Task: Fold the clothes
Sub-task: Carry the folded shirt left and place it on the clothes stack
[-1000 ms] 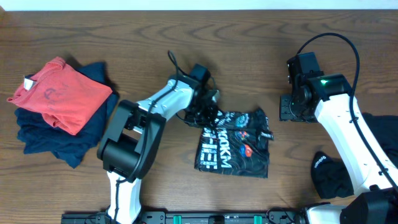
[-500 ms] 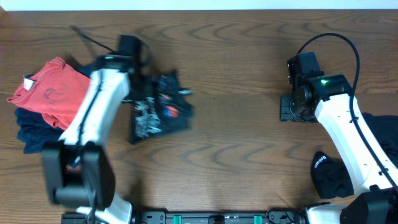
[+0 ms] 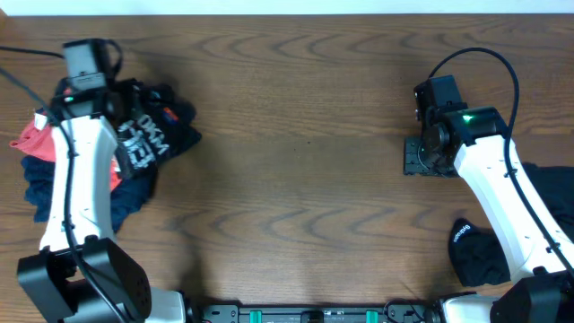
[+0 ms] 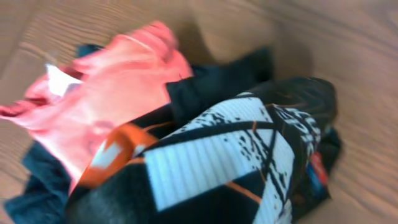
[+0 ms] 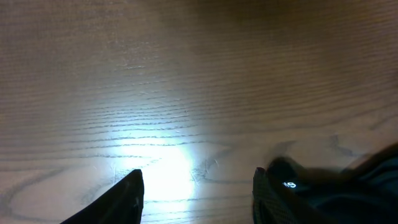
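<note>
Upper left, overhead: the folded black T-shirt (image 3: 148, 135) overlaps a red-and-navy pile (image 3: 40, 193), at the left gripper (image 3: 128, 97), its jaws hidden in cloth. The right gripper (image 5: 199, 199), right of frame, is half open and empty. Released on that uneven pile's edge, the fold may slump open.

Brown wood-grain table (image 3: 296, 135), bright glare patch (image 5: 161, 168) on it, pale strip (image 3: 287, 5) beyond its far edge.

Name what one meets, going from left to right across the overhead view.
red garment → black T-shirt with white lettering → bare table → right gripper → black garment with a white logo
</note>
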Motion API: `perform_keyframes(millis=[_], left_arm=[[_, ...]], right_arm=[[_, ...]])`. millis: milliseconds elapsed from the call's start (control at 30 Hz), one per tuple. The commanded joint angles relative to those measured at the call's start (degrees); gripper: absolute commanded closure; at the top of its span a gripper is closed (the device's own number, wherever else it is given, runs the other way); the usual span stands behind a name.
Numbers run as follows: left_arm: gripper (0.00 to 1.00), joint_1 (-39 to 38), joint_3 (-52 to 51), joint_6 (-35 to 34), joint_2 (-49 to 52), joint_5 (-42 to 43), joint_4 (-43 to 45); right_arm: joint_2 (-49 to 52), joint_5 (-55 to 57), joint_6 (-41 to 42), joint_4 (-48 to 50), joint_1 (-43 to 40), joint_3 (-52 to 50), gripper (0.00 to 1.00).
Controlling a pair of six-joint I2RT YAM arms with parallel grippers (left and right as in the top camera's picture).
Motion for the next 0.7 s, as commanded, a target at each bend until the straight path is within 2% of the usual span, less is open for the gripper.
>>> perform_keyframes(millis=[0, 333, 400, 533, 567, 600, 667], left_arm=[[0.94, 4.1, 1.1, 1.4, -1.5, -2.0, 2.9], [0.94, 14.5, 1.1, -1.1, -0.7, -1.6, 9.6], [0.90, 15.7, 1.1, -1.1, -0.2, -1.5, 9.8], [0.20, 17.1, 1.1, -1.7, 0.5, -1.5, 9.7], [0.12, 17.3, 1.1, -2.2, 0.5, -1.5, 9.7], [0.08, 17.4, 1.1, -2.6, 0.5, -1.4, 9.7], [0.05, 17.5, 1.1, -2.6, 0.5, -0.1, 9.7]], right_arm=[[-0.7, 0.6, 0.5, -0.1, -0.4, 0.8, 0.45], [-0.7, 0.6, 0.0, -0.3, -0.4, 0.8, 0.45], [-0.7, 0.6, -0.1, -0.3, -0.4, 0.8, 0.45], [-0.7, 0.6, -0.1, -0.3, -0.4, 0.8, 0.44], [-0.7, 0.5, -0.1, -0.3, -0.4, 0.8, 0.45], [-0.7, 0.5, -0.1, -0.3, -0.4, 0.8, 0.44], [-0.7, 0.6, -0.1, -0.3, -0.4, 0.8, 0.44]])
